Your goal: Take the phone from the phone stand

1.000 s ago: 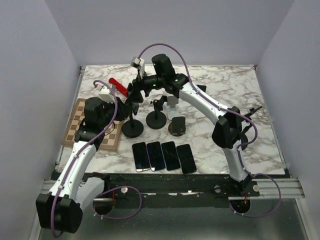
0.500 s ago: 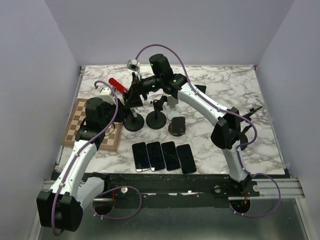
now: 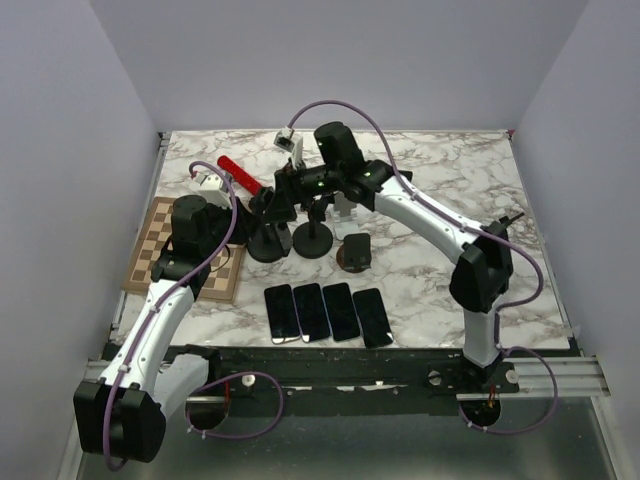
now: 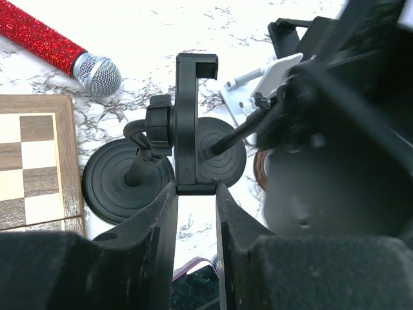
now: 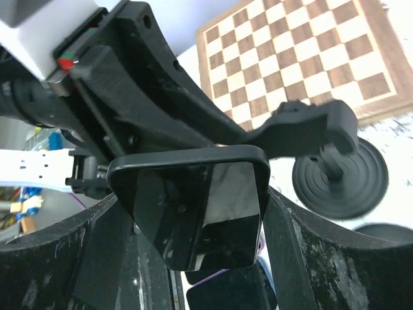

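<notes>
Two claws work left of the table's (image 3: 450,160) middle. The left gripper (image 4: 195,192) is pressed onto the lower tip of the phone stand (image 4: 195,116). The right gripper (image 5: 193,194) clamps the phone (image 5: 187,219) by its edges, seemingly lifted just clear of that stand.

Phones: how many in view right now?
5. Four phones lie flat in a row at the near edge of the table; a fifth phone is held in the right gripper. More may be hidden.

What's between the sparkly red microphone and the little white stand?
The black plastic phone stand's clamp, its bottom pinched by the left claw, in the left wrist view.
</notes>
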You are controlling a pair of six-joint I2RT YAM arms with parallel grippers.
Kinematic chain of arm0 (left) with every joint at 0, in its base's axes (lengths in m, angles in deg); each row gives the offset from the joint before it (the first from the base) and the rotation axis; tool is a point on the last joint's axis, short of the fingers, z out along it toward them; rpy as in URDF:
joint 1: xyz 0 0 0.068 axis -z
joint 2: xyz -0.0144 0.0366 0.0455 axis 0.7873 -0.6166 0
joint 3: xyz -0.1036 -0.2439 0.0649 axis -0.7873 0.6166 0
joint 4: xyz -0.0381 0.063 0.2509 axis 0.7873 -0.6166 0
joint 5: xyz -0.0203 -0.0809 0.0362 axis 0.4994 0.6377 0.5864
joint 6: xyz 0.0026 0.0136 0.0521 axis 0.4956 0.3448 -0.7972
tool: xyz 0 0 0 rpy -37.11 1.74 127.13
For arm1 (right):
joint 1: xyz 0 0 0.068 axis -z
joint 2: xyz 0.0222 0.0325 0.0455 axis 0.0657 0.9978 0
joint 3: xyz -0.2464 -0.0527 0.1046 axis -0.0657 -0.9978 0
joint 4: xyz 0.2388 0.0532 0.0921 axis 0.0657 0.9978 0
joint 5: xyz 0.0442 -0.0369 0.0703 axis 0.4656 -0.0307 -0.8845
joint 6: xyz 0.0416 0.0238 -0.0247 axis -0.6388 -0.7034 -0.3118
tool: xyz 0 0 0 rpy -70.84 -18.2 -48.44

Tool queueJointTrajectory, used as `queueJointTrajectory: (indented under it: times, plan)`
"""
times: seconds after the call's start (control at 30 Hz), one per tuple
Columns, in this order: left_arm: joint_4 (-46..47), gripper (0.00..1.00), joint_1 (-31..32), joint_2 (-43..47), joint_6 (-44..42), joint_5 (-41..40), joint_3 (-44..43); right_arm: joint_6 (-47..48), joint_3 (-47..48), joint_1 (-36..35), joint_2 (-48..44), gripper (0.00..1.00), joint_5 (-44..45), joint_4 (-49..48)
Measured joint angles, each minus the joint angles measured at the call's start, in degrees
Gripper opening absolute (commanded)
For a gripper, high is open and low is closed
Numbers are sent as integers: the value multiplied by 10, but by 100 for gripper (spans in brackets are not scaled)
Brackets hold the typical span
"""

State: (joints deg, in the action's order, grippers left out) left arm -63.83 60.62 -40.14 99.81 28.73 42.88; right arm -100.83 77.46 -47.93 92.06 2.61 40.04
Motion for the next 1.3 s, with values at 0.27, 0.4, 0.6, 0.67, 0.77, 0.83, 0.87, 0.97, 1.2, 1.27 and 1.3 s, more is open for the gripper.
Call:
queueJointTrajectory:
  times: [0.27, 0.4, 0.6, 0.67, 0.77, 0.83, 0.87, 0.97, 1.2, 1.27, 1.3]
  plan:
    - [-9, 4, 0, 5, -1, 0, -2, -21, -111, 0, -204, 1, 173, 50]
    - [-22, 25, -1, 5, 0, 0, -9, -29, -186, 0, -289, 1, 251, 73]
    - [-35, 50, -1, 5, 0, 0, -12, -42, -321, 0, -374, 1, 324, 135]
    - [-57, 53, -1, 4, 1, -2, -12, -46, -353, 0, -400, 1, 343, 161]
    - [-80, 64, -2, 4, 1, -3, -11, -55, -385, 0, -441, 1, 375, 196]
    - [-83, 69, -3, 10, 1, -3, -10, -65, -404, 0, -462, 1, 398, 213]
    - [-83, 71, -3, 13, 3, -3, -9, -67, -406, 0, -472, 1, 401, 216]
    - [-82, 72, -3, 30, 3, -3, -8, -84, -427, 0, -489, 1, 421, 234]
    - [-79, 75, -3, 66, 3, -4, 0, -168, -474, 0, -486, 1, 498, 276]
    - [-78, 75, -3, 75, 3, -5, 2, -198, -489, 0, -475, 1, 525, 287]
    - [-77, 75, -3, 79, 3, -6, 2, -211, -497, 0, -468, 1, 537, 293]
